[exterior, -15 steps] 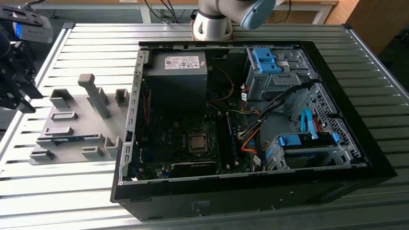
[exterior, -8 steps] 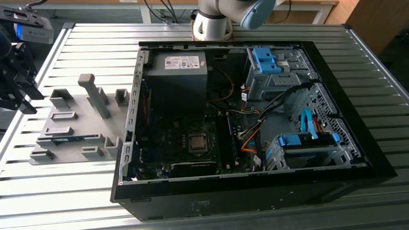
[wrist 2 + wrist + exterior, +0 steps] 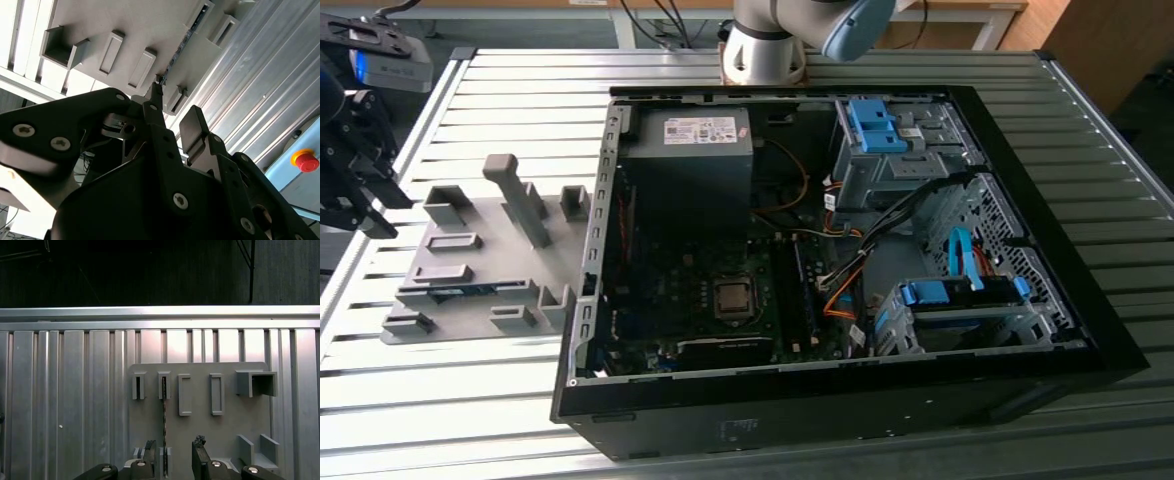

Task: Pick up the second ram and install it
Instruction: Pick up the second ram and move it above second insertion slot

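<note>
Black end effector (image 3: 175, 452), jaws apart and empty, hovers over the second ram (image 3: 164, 415), standing on edge in the grey fixture (image 3: 200, 425) at the exterior view's left on the ribbed bench (image 3: 75, 405); centring it before closing looks wise.

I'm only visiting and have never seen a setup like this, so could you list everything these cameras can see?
Table: one, silver ribbed metal, under everything.
Computer case: one, black, lying open on the table.
Power box: one, dark grey, inside the case.
Latches: two, bright blue, on the drive cages inside the case.
Cables: several, orange and black, inside the case.
Plate: one, grey, with raised blocks, at the exterior view's left of the case.
Memory stick: one, green-blue, standing on edge in a slot of the plate.
Button: one, red on yellow, beyond the table edge.
Robot arm: one, silver and blue, behind the case.
End effector: one, black, open, over the plate by the memory stick.
</note>
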Available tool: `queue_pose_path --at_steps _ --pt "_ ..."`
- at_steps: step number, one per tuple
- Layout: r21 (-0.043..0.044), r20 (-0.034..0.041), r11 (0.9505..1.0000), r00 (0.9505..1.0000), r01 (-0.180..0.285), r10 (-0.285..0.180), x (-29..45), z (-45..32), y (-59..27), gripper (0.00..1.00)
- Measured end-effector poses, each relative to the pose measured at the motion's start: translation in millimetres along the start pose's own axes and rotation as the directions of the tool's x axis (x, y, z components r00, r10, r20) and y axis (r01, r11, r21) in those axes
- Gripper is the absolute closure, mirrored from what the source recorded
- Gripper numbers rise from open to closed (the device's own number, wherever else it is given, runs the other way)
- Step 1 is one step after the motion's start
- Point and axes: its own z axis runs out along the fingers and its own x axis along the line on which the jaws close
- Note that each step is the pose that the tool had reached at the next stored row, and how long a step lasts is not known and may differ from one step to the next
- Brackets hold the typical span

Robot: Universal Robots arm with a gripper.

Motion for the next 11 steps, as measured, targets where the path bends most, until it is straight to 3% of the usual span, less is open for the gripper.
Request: queue_pose_path --at_steps 8,11 --pt "0.0002 0.0001 1.0 1.0 0.0 0.0 0.8 1.1 0.0 0.58" --pt "0.0 0.0 1.0 1.0 0.0 0.0 1.1 5.9 -0.1 0.58"
